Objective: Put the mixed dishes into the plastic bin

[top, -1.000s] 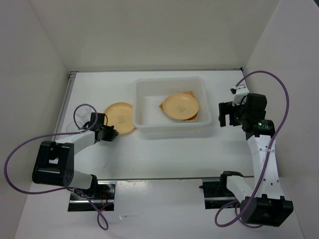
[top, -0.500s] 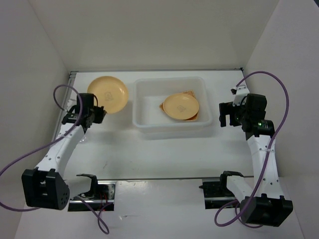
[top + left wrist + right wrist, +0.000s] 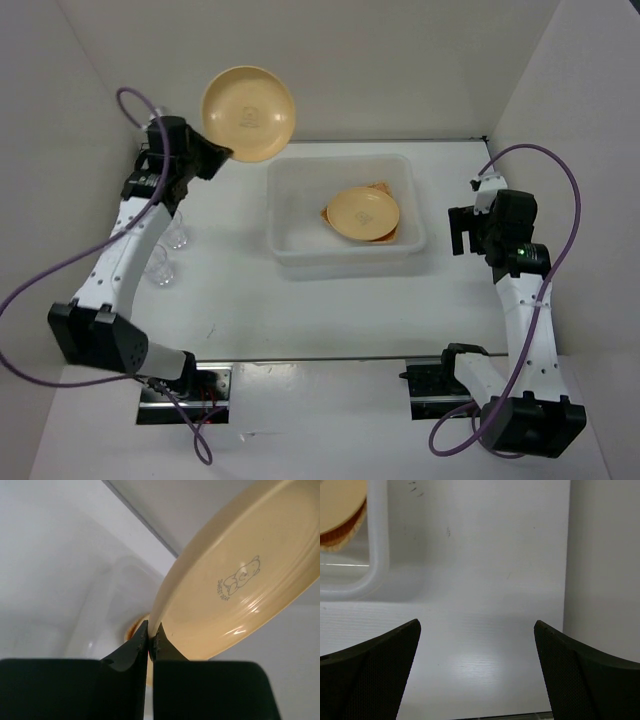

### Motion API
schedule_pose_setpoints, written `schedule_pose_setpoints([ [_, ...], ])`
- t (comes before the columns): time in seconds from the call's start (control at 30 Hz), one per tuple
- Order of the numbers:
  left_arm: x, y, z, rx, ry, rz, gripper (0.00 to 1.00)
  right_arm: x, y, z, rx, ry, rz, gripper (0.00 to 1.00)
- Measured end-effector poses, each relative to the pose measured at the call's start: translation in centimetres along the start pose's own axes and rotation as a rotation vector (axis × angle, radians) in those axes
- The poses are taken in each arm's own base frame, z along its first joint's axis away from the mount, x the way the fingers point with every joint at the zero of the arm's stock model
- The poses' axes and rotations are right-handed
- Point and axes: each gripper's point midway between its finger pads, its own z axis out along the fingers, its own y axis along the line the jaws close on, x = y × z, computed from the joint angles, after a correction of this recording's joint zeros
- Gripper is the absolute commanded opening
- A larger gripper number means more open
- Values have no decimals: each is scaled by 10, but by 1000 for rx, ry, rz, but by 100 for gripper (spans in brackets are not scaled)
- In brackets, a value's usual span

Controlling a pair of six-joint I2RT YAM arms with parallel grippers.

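Centre frame: bin (image 3: 345,256) on tabletop (image 3: 300,310). In its right half, round plate (image 3: 363,213) lies on woven plate (image 3: 379,187). Upper left: second round plate (image 3: 248,113), raised off tabletop. Mid-left, left of bin: far cup (image 3: 177,236), near cup (image 3: 160,270).

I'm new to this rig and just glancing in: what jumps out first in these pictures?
A yellow-orange plate is held high in the air at the far left, pinched by its rim in the shut left gripper, up and to the left of the plastic bin. In the bin, a second yellow-orange plate lies on a tan woven plate. The right gripper hangs open and empty beside the bin's right wall.
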Motion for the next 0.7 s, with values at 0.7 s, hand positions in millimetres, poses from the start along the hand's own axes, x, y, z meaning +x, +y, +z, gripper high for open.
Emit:
schedule_pose_setpoints([
  [0.7,312,-24,94,112,852,444,2,0,-3,11,44,-37,-16,98],
])
